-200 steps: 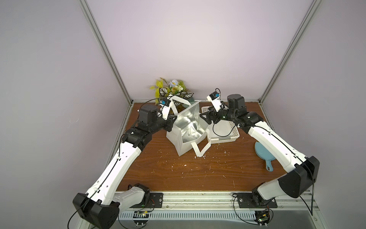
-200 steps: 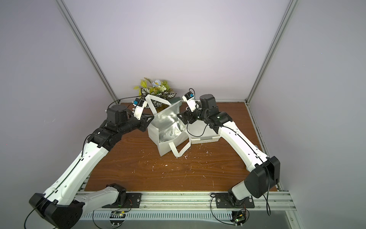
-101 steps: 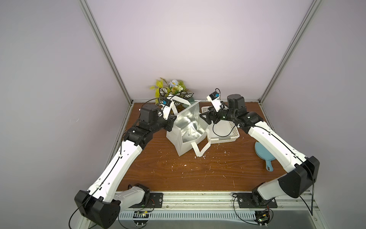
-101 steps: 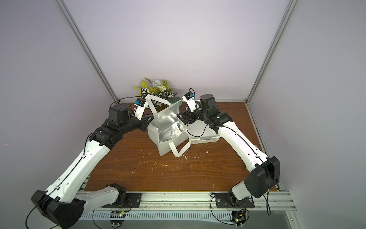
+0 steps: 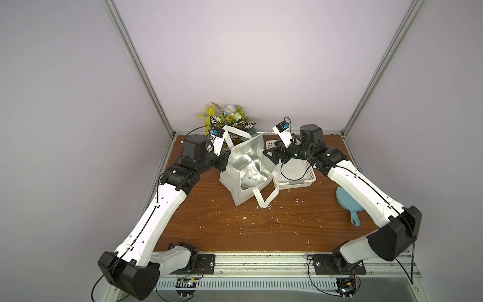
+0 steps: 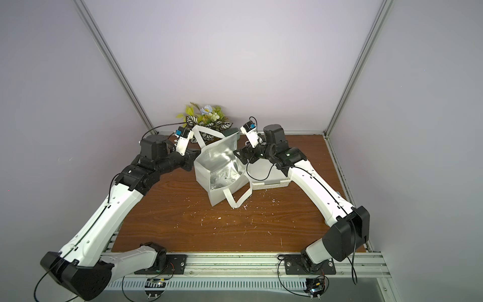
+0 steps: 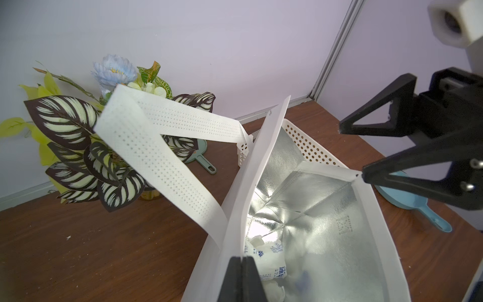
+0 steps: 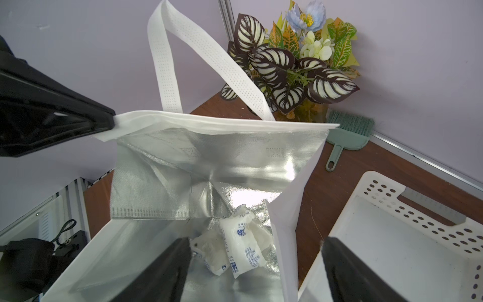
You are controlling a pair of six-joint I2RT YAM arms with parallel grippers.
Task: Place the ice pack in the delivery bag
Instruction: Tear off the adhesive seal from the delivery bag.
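**Pack is in: reach in cleanly**

The ice pack (image 8: 241, 248) lies on the foil floor of the delivery bag (image 5: 236, 188). The left hand (image 7: 241, 261) pinches the rim. The right hand (image 5: 269, 157), wide and empty, hangs over the mouth. Best to lower it inside, clear of the rim.

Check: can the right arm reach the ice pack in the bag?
Probably yes. The left gripper pinches the bag rim; the mouth gapes and the ice pack lies uncovered at the bottom. The right gripper, fingers open, hangs above a side wall, which might catch one.
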